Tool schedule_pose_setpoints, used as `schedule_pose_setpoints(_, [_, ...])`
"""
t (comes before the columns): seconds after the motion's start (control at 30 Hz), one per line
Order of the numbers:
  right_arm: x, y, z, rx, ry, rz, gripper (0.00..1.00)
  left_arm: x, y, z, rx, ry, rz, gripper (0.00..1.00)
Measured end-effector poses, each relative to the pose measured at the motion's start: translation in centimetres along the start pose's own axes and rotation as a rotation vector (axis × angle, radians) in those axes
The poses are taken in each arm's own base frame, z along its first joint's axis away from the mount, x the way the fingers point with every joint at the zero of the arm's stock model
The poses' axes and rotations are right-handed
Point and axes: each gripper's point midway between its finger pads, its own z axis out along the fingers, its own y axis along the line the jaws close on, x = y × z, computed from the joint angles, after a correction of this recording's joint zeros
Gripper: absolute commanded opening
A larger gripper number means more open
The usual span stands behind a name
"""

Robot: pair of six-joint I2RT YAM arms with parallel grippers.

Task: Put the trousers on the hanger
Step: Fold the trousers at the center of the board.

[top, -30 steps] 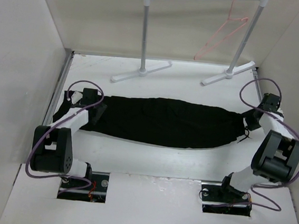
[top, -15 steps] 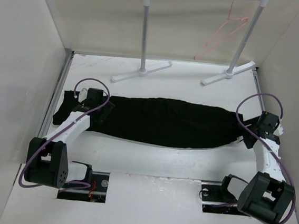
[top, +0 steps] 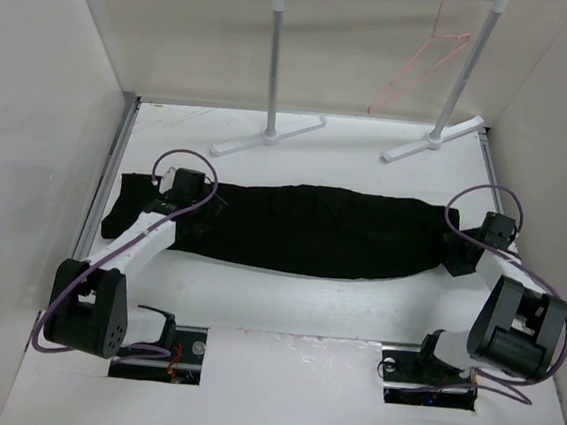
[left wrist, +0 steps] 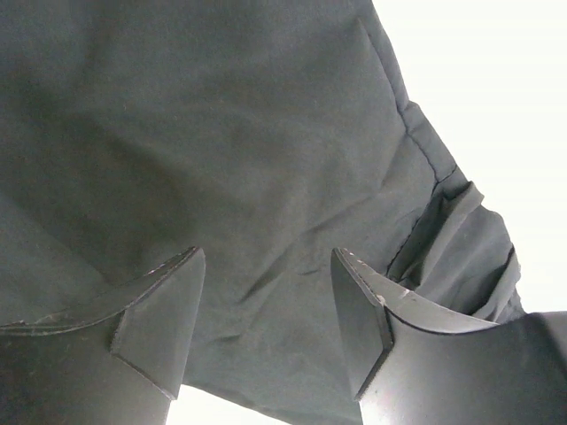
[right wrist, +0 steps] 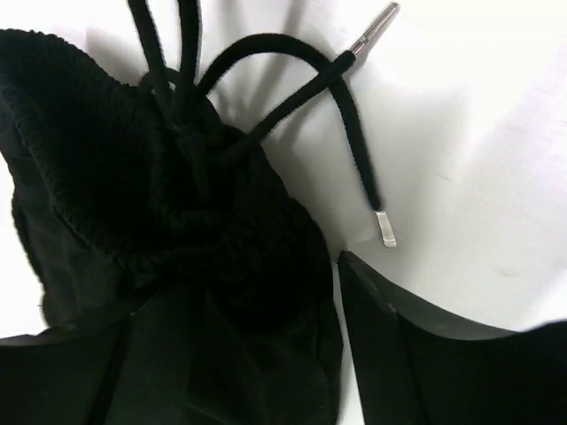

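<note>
The black trousers lie flat and lengthwise across the table. The pink wire hanger hangs on the white rack's rail at the back right, far from both grippers. My left gripper is over the left part of the trousers. In the left wrist view it is open, with flat cloth under the gap. My right gripper is at the waistband end. In the right wrist view it is open, with the bunched waistband and its drawstring between the jaws.
The white rack stands at the back on two feet just beyond the trousers. Cardboard walls close in the left, right and back sides. White table lies in front of the trousers.
My left gripper has moved right along the trousers. My right gripper has swung down and in toward the waistband end, which has shifted slightly left.
</note>
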Motion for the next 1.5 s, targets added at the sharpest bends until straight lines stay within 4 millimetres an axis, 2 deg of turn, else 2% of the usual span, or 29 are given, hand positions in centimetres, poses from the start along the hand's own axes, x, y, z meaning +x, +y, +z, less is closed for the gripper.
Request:
schedule_pose_setpoints(0.1, [-0.5,1.1,1.1,-0.027,-0.006,0.032,0.35,0.0,0.0,0.0,0.002,0.001,0.0,0.57])
schedule_pose_setpoints(0.17, [-0.6,1.3,1.6,-0.028,-0.005,0.051,0.21,0.0,-0.1,-0.1,0.005,0.002,-0.001,0.57])
schedule_pose_setpoints(0.27, [-0.6,1.1,1.4,-0.022,-0.024,0.062,0.13,-0.2,-0.2,-0.4,0.016,-0.007,-0.005,0.57])
schedule_pose_setpoints(0.37, [-1.6,1.3,-0.4,-0.029,-0.085,0.053,0.1,-0.4,-0.3,-0.6,0.024,-0.013,-0.008,0.57])
schedule_pose_setpoints(0.43, [-3.0,1.8,-2.4,-0.043,-0.154,0.034,0.1,-0.3,-0.3,-0.7,0.024,-0.011,-0.006,0.56])
schedule_pose_setpoints(0.53, [-6.3,3.7,-6.4,-0.076,-0.285,0.004,0.1,0.6,-0.7,-0.8,0.031,0.005,0.019,0.56])
schedule_pose_setpoints(0.63, [-10.4,6.6,-12.0,-0.158,-0.433,-0.008,0.1,2.4,-2.0,-1.1,0.045,0.044,0.074,0.56])
schedule_pose_setpoints(0.73, [-13.7,9.3,-18.3,-0.252,-0.573,-0.02,0.11,4.3,-4.4,-1.9,0.083,0.081,0.143,0.56])
schedule_pose_setpoints(0.8, [-15.0,11.0,-22.3,-0.316,-0.642,-0.043,0.12,5.7,-6.2,-2.8,0.123,0.1,0.192,0.56])
schedule_pose_setpoints(0.87, [-15.4,12.5,-25.3,-0.372,-0.681,-0.075,0.12,6.8,-7.6,-3.9,0.157,0.114,0.231,0.56])
schedule_pose_setpoints(0.93, [-15.1,13.8,-27.3,-0.414,-0.69,-0.114,0.13,7.7,-8.6,-4.8,0.183,0.125,0.262,0.56])
schedule_pose_setpoints(1.0, [-13.9,15.3,-28.5,-0.456,-0.669,-0.171,0.13,7.4,-8.5,-5.3,0.183,0.118,0.271,0.56])
schedule_pose_setpoints(1.07, [-11.6,17.3,-29.4,-0.512,-0.616,-0.246,0.14,6.1,-7.9,-5.9,0.17,0.095,0.261,0.56])
schedule_pose_setpoints(1.2, [-5.1,21.5,-30.1,-0.628,-0.465,-0.406,0.15,1.2,-6.9,-7.7,0.17,-0.013,0.19,0.57])
schedule_pose_setpoints(1.33, [3.4,25.9,-30.1,-0.707,-0.303,-0.574,0.16,-3.6,-5.2,-9.3,0.169,-0.14,0.093,0.57])
schedule_pose_setpoints(1.43, [10.4,28.6,-29.3,-0.729,-0.208,-0.691,0.18,-4.8,-3.5,-9.1,0.141,-0.173,0.059,0.57])
schedule_pose_setpoints(1.5, [16.0,29.7,-28.2,-0.732,-0.141,-0.772,0.19,-4.9,-2.0,-8.3,0.103,-0.17,0.042,0.57])
